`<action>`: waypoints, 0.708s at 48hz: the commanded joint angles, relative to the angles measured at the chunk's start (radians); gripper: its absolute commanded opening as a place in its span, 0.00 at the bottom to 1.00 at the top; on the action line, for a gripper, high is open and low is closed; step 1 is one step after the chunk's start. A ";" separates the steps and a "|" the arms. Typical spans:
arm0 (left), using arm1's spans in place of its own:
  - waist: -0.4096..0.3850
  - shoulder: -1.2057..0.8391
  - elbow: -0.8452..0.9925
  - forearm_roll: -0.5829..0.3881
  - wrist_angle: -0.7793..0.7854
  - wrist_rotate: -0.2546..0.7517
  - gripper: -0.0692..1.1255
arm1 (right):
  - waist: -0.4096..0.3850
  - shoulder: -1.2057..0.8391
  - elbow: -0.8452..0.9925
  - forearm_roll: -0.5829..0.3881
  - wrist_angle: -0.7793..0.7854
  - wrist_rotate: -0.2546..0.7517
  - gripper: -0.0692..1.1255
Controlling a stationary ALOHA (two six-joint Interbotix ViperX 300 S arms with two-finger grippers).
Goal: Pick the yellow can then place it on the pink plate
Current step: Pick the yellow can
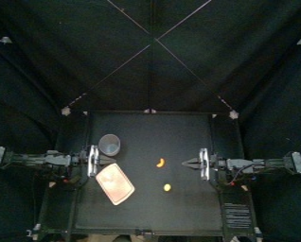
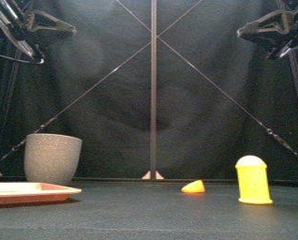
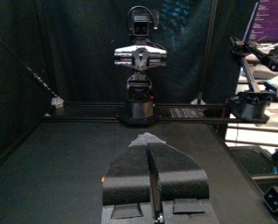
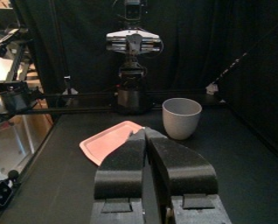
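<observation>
Quick rundown, table read as a clock with 12 at the back curtain. The yellow can [image 1: 168, 186] is seen standing upright near the front of the table [image 1: 191, 213], a touch right of centre. Its long axis runs straight up, rounded top uppermost.

The right gripper [image 1: 196, 164] is parked at the right side with its jaws pressed together. From there the can lies at roughly 7 to 8 o'clock and well below, since both arms are held high. The left gripper [image 1: 97, 163] is also closed up, and the can sits at about 4 o'clock from it, noticeably further off. So the right arm is probably the one to use, with the jaws opened first and brought down around the can's sides.

The pink plate [image 1: 115, 182] lies at 9 o'clock from the can. An orange wedge [image 1: 158, 163] is spotted at 11 o'clock of the can, clear of it, and a grey cup [image 1: 110, 144] stands behind the plate.
</observation>
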 commanded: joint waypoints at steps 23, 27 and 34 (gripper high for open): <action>-0.003 0.115 -0.014 -0.005 -0.091 0.003 0.05 | 0.112 0.419 -0.063 0.031 -0.008 0.008 0.08; -0.003 0.115 -0.012 -0.005 -0.092 0.003 0.05 | 0.112 0.463 -0.084 0.081 -0.008 0.017 0.14; -0.003 0.115 -0.011 -0.003 -0.092 0.005 0.05 | 0.104 0.520 -0.123 0.173 -0.009 0.021 0.34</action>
